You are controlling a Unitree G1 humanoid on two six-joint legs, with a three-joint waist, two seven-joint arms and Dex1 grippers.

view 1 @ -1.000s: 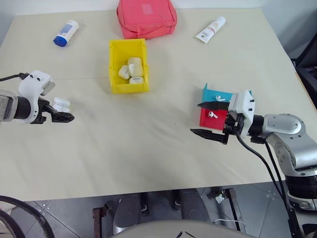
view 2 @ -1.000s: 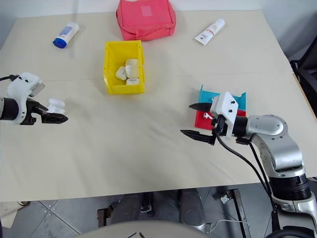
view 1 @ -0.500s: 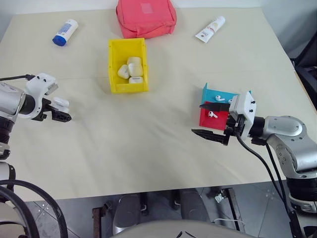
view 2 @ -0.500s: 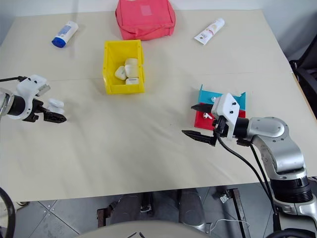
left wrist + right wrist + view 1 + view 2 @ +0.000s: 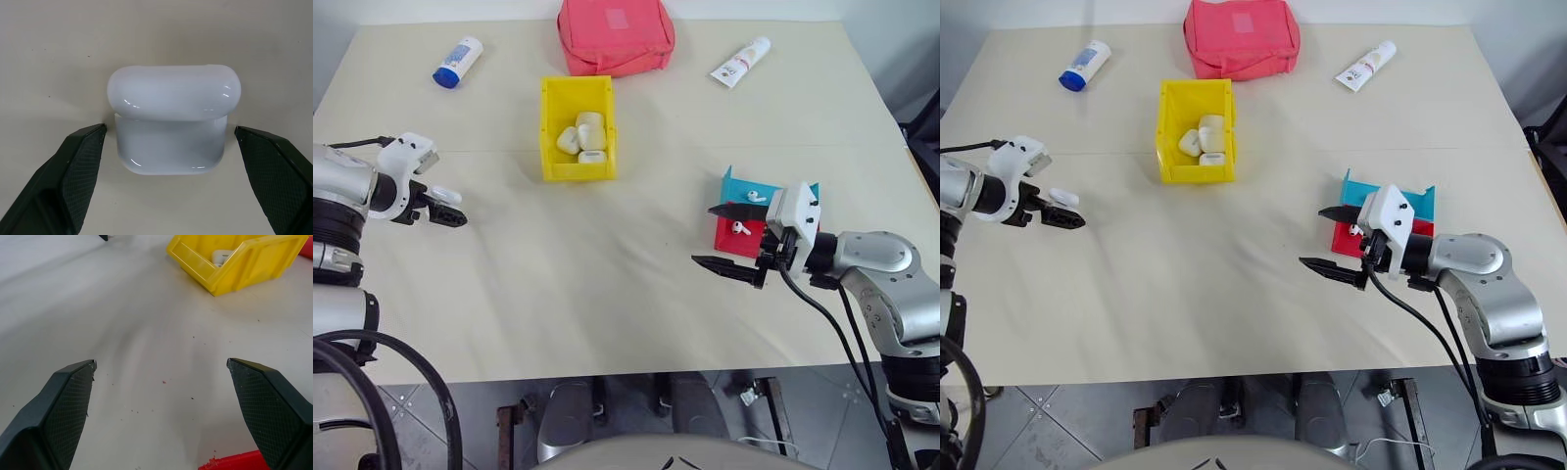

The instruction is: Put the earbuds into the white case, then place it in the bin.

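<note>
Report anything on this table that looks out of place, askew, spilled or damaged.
Nothing looks spilled or damaged. One white case lies alone on the bare table between the open left gripper's fingers, lid shut, while four like it sit in the yellow bin. Two earbuds lie loose in the red and teal trays.

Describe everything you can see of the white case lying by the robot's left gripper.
The white case is a small, glossy, pebble-shaped shell that looks like smooth plastic, with rounded corners. A seam separates its lid from the body, and the lid looks shut. It lies on the cream table near the left edge, apart from the bin. The left gripper sits over it with open jaws either side; its fingers do not touch it.
</note>
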